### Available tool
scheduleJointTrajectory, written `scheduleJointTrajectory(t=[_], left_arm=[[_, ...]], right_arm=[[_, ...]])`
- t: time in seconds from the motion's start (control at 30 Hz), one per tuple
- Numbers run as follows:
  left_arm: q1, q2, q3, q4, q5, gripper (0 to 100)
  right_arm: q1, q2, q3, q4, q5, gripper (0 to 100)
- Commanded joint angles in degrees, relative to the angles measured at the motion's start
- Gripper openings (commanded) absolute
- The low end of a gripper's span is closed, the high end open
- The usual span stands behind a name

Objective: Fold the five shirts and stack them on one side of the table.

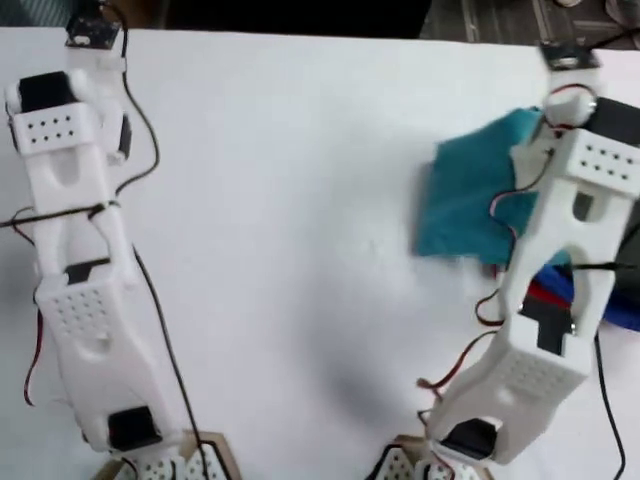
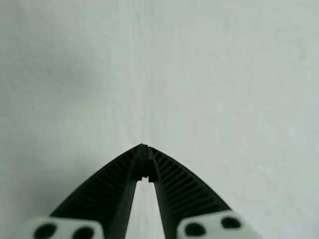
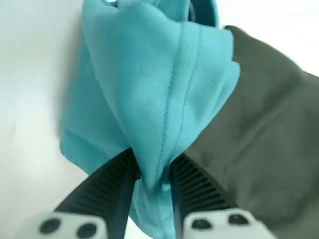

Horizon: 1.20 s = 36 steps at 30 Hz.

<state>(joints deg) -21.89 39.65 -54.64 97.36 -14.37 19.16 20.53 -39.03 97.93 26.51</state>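
My right gripper (image 3: 153,185) is pinching a fold of the teal shirt (image 3: 159,99) tightly between its two fingers. The shirt is hanging from the gripper over the right side of the white table (image 1: 280,200), and it is touching a dark grey shirt (image 3: 264,139) beside it. My left gripper (image 2: 143,164) is holding nothing; its fingertips are pressing together above bare table.
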Motion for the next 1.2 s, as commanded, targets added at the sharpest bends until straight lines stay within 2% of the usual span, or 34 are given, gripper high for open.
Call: scheduleJointTrajectory(t=[0.0, 0.57, 0.9, 1.17], left_arm=[[-0.18, -3.96, 1.36, -2.29, -0.26, 3], [-0.18, -3.96, 2.15, -3.25, -0.09, 3], [-0.18, -3.96, 2.15, -3.25, -0.26, 3], [-0.18, -3.96, 2.15, -3.25, -0.35, 3]], right_arm=[[2.42, -4.44, -3.96, -0.13, 1.67, 2.0], [2.95, -4.88, -15.38, 0.04, 1.58, 2.0], [10.95, -4.26, -15.56, -0.22, 2.20, 2.0], [17.98, -4.18, -15.21, -3.03, 6.77, 2.0]])
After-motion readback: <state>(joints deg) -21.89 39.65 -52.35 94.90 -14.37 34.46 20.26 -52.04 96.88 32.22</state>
